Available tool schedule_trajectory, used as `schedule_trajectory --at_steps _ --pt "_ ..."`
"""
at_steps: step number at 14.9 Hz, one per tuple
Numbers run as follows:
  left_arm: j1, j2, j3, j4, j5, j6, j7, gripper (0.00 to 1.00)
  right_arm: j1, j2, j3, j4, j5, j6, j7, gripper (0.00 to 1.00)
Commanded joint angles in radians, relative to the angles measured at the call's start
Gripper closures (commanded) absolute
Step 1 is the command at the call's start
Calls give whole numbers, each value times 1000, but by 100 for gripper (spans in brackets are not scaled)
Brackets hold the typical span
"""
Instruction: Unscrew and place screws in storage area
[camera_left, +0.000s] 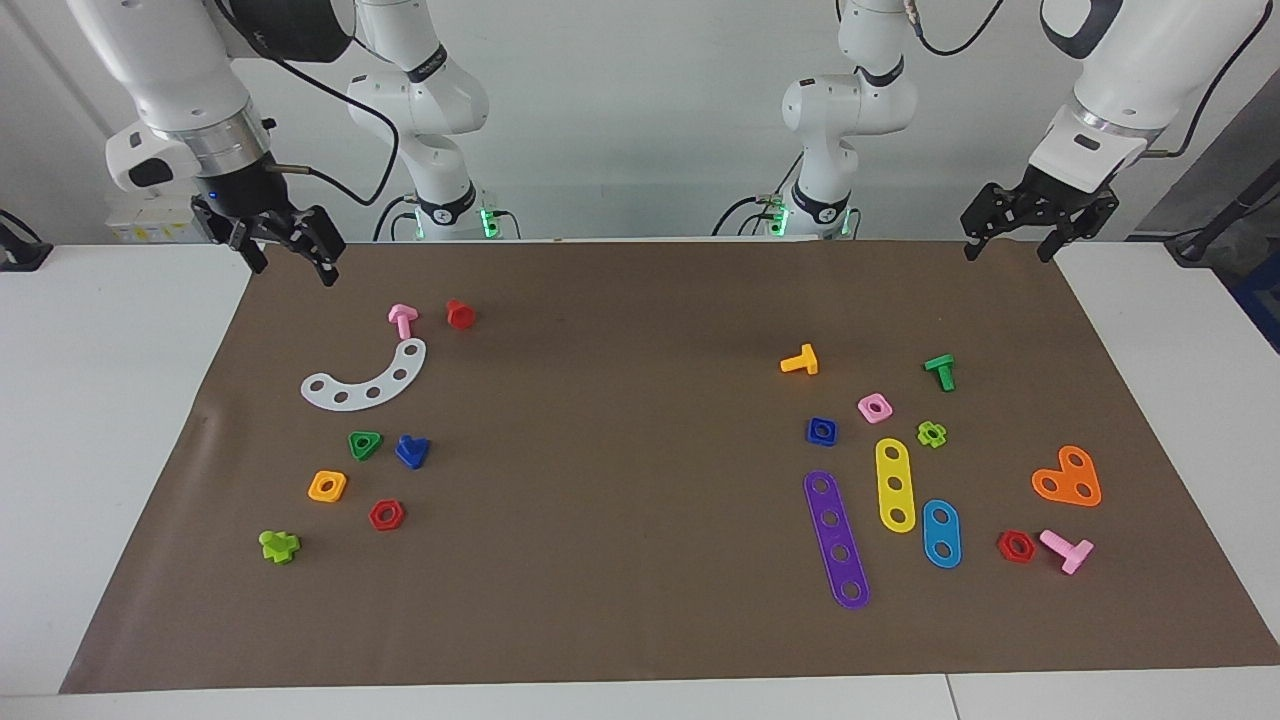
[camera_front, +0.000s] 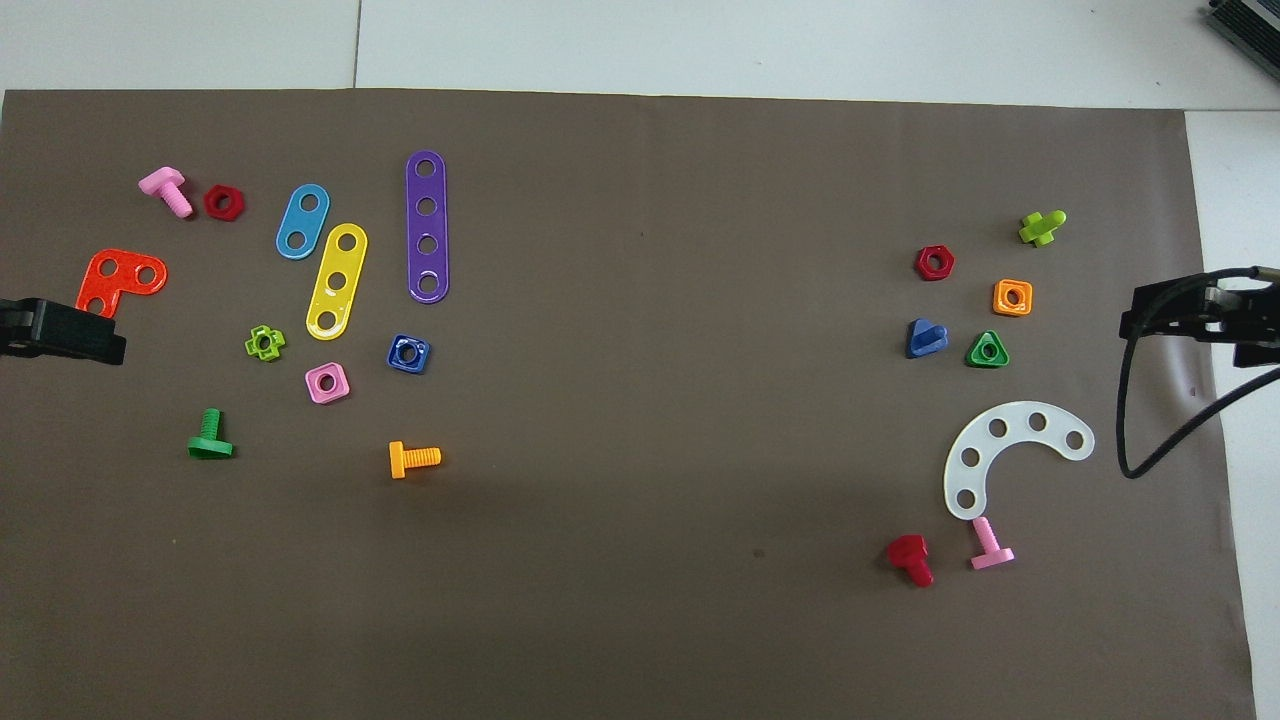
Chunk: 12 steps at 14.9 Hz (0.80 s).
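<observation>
The dark-blue bolt (camera_left: 412, 450) with a triangular head lies on the brown mat toward the right arm's end, beside a green triangular nut (camera_left: 365, 444); it also shows in the overhead view (camera_front: 925, 338). The dark-blue square nut (camera_left: 822, 431) lies apart from it toward the left arm's end, beside a pink square nut (camera_left: 875, 407); the overhead view shows it too (camera_front: 408, 353). My right gripper (camera_left: 296, 272) is open and empty, raised over the mat's right side. My left gripper (camera_left: 1008, 255) is open and empty, raised over the mat's left side.
Toward the right arm's end lie a white curved plate (camera_left: 366, 379), pink and red bolts, and orange, red and lime pieces. Toward the left arm's end lie purple (camera_left: 836, 538), yellow and light-blue strips, an orange angle plate (camera_left: 1068, 478), and several bolts and nuts.
</observation>
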Motion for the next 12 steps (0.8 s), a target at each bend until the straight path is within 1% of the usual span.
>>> schedule_trajectory --at_steps 1,4,6,8,10,11,12 --pt "12 -20 -4 -17 -5 -1 -8 0 -4 9 11 4 22 -11 -3 0" --pt "12 -20 -4 -17 -5 -1 -8 0 -4 6 12 -3 22 -21 -6 0" --pt "12 -20 -4 -17 -7 1 -8 0 -4 6 12 -1 17 -43 -37 0" --pt "12 -20 -4 -17 -7 -1 -8 0 -12 6 12 -1 16 -37 -75 0" --pt "12 -20 -6 -17 -7 -1 -8 0 8 6 6 1 7 -37 -87 0" --pt "13 -20 -4 -17 -5 -1 -8 0 38 7 -17 1 -6 -37 -89 0" --pt "12 -20 -4 -17 -5 -1 -8 0 77 7 -62 1 -10 -43 -89 0"
